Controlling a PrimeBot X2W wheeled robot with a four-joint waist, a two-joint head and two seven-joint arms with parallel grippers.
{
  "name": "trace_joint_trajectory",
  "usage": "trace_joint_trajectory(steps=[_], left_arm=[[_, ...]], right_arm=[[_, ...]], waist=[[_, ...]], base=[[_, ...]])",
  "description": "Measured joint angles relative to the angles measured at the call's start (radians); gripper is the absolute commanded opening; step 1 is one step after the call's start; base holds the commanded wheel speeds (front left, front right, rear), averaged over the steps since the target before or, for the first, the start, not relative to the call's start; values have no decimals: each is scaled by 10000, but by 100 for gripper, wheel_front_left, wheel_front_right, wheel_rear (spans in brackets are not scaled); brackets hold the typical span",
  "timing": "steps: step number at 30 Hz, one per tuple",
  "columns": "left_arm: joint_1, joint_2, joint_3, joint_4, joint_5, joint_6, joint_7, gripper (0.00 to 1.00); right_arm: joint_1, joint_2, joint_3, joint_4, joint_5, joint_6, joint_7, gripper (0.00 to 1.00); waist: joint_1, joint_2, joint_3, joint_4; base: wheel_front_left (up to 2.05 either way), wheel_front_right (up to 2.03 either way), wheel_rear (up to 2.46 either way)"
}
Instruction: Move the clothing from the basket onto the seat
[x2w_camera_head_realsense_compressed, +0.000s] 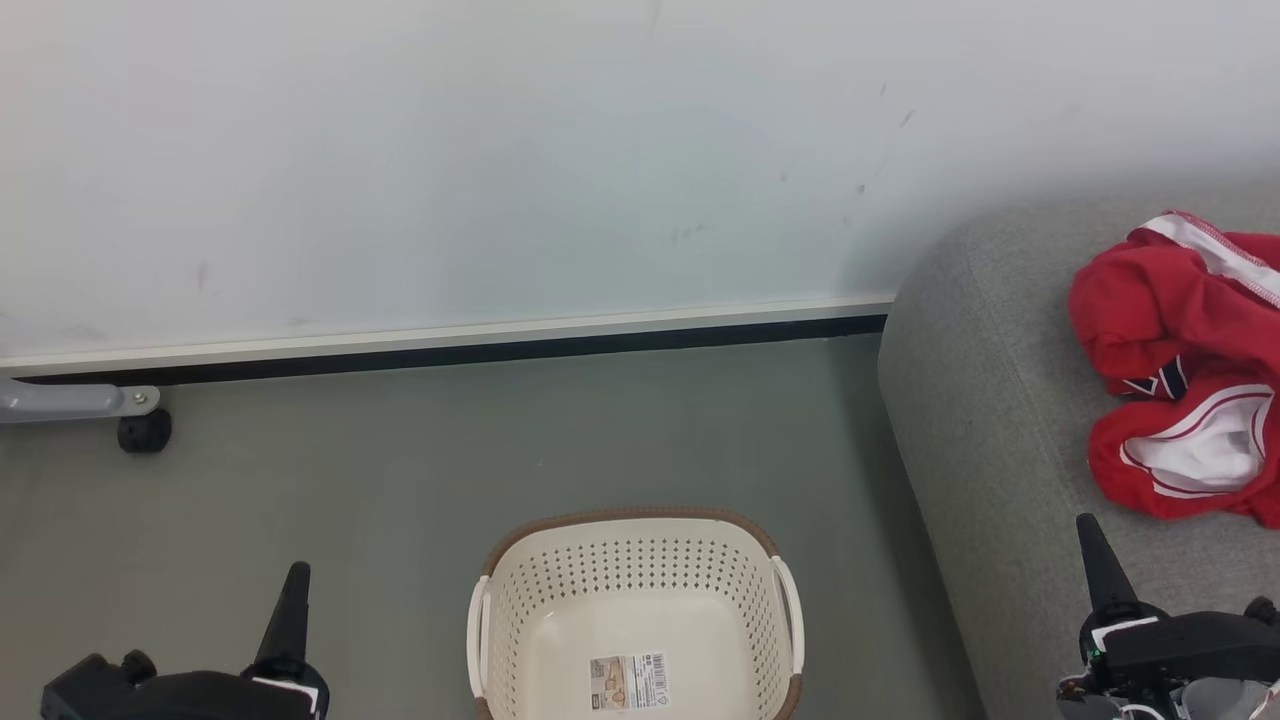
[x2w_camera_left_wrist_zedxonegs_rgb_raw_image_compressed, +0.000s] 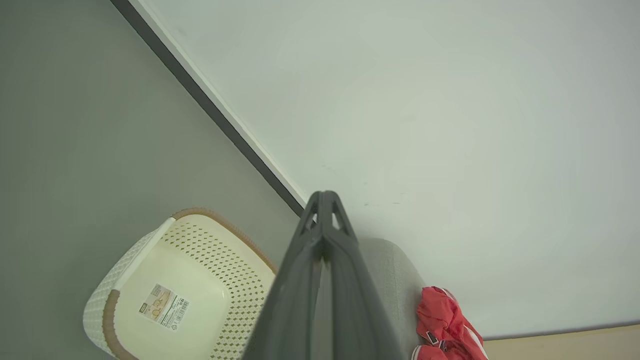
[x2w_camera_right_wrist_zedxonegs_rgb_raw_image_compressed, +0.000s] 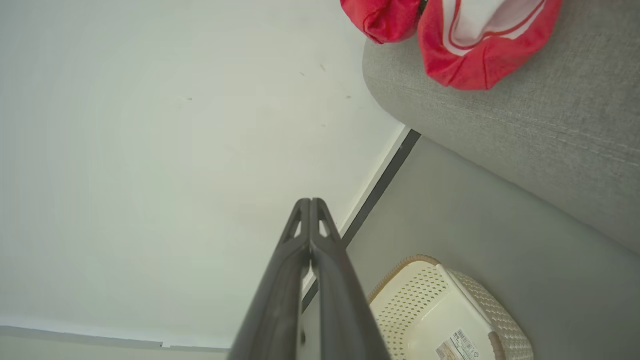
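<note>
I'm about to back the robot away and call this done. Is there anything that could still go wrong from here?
1. The clothing lies bunched on the sofa, with the shut right gripper near it in the head view. A careless swing might snag it and drag it off.
2. The empty basket stands on the floor directly ahead of the robot. Driving forward or turning sharply could bump it.

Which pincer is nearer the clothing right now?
Right. The right pincer is over the sofa, just short of the clothing; the left pincer is to the left of the basket, over the floor.
</note>
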Motion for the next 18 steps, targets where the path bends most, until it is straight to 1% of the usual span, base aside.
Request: trace_joint_trajectory(steps=[13,14,18], left_arm=[[-224,-201,288,368,-1634,-347,228,0],[-374,-295,382,483,-2253,-451,303,0],[-384,-339,466,600,-2740,-610,401,0]], right_arm=[[-1,280,-558,290,1616,314,267,0],[-1,397,-765,376,2245,445,360,0],[-1,483,-930,460,2731,558,439,0]], waist=[[0,0,-73,53],[0,0,-101,74],[0,0,-124,90]], base=[[0,0,0],[0,0,0],[0,0,0]])
